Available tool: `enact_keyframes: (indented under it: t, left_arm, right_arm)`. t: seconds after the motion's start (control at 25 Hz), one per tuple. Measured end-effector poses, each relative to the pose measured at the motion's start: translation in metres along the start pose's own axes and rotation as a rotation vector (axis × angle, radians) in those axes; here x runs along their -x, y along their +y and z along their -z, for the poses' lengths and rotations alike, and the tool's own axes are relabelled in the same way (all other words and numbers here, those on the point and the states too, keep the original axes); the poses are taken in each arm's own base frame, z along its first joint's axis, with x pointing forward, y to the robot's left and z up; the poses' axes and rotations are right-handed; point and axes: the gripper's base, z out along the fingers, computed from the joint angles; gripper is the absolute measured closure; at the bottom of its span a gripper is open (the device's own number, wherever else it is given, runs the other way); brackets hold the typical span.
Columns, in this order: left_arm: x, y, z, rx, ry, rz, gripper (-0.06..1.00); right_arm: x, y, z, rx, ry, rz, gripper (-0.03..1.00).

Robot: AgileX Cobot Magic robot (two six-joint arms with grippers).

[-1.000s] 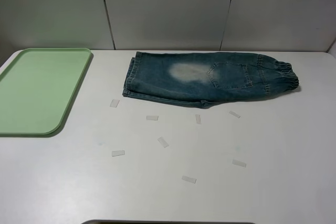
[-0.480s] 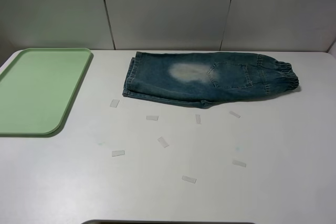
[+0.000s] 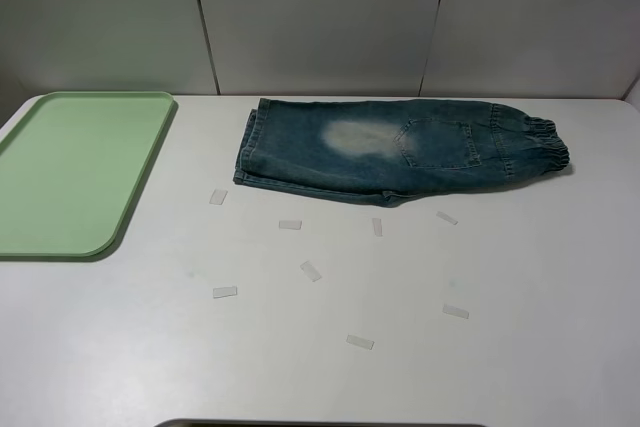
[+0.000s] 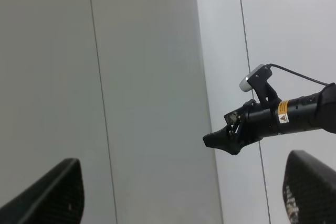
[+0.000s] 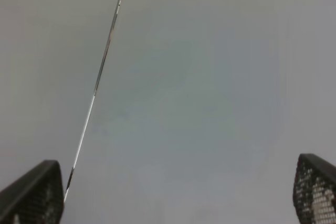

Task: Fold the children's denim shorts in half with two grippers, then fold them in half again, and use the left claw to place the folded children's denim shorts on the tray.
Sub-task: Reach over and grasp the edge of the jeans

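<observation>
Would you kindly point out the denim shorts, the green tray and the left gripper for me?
denim shorts (image 3: pixel 400 152): high exterior view, middle of the cloth.
tray (image 3: pixel 75 172): high exterior view, bare floor of it.
left gripper (image 4: pixel 184 157): left wrist view, midway between its open fingertips.

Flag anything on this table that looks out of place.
Only the small pale strips scattered at odd angles over the table in front of the shorts; they look like stray litter. Nothing else stands out.

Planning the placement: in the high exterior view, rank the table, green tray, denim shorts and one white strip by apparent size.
Largest: table.
Then denim shorts and green tray, too alike to rank; the tray is cropped.
Smallest: white strip.
</observation>
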Motion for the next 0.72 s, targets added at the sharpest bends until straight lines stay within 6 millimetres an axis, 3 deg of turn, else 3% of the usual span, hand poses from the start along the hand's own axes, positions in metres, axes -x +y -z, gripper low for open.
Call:
enact_keyframes:
  t: [0.72]
  left_arm:
    - [-0.0030,0.0027,-0.0002,0.030,0.019,-0.071,0.18]
  right_arm:
    - [-0.0001,0.0000,0.0000,0.000,0.001,0.000,0.31]
